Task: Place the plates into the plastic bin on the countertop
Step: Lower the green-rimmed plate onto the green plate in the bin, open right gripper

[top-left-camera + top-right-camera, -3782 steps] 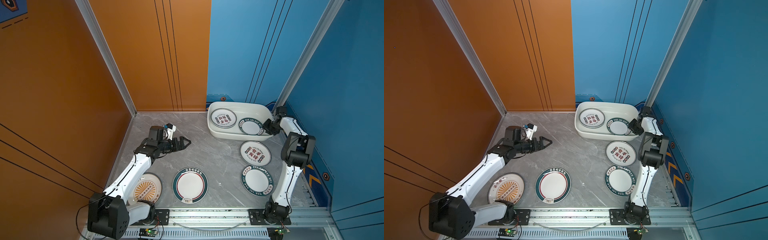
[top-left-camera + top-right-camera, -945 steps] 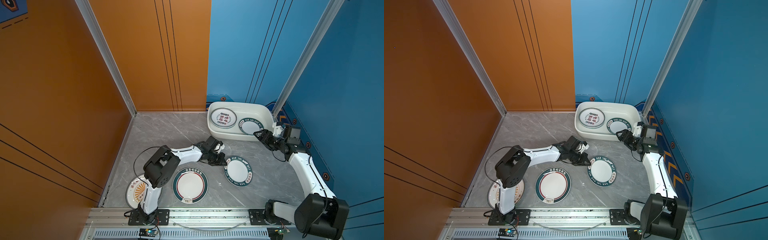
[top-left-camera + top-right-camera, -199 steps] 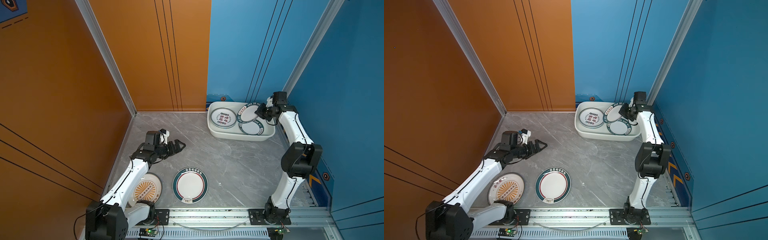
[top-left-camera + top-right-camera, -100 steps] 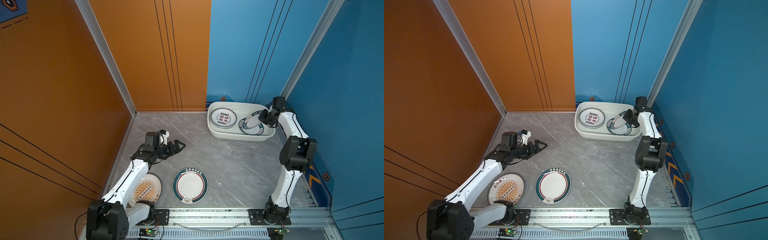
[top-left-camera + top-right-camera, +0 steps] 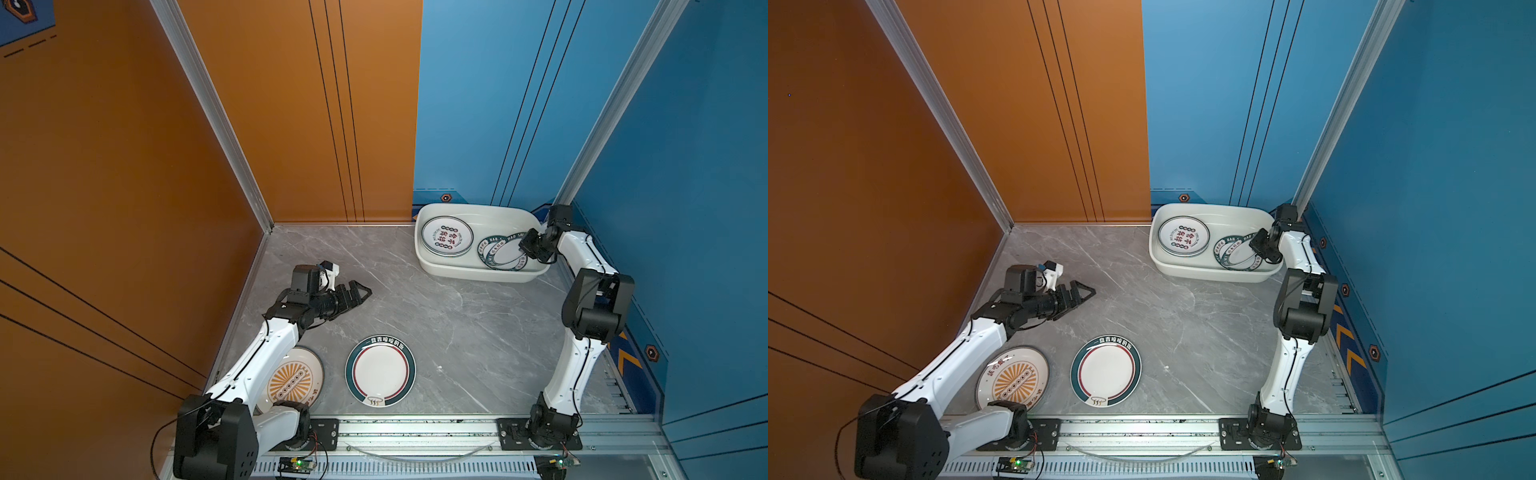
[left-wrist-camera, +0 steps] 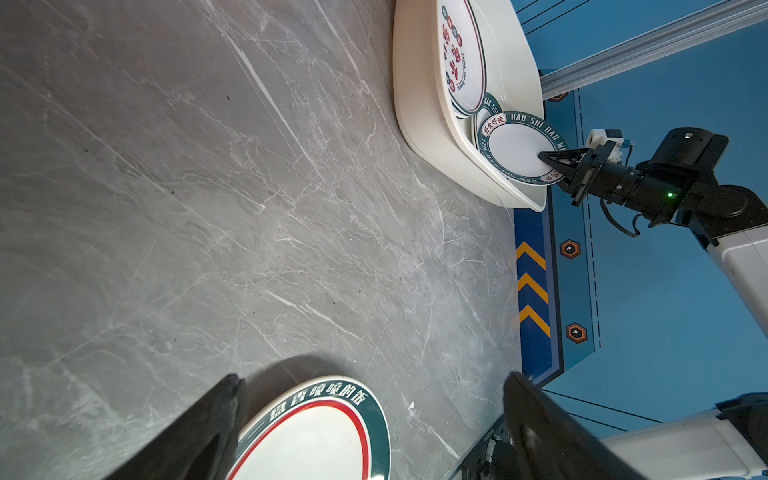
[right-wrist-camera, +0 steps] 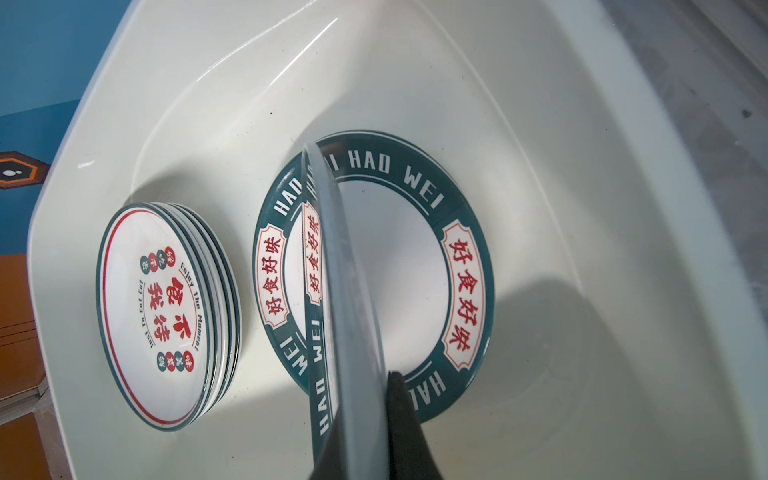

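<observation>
Clamped by its rim in the right hand: glossy green-rimmed plate, tilted over a matching plate lying flat just below the hand, inside the smooth white plastic bin. Judged next: lower straight down, then release. Left hand spread wide, empty, above the marble desk; red-ringed plate just beneath it.
</observation>
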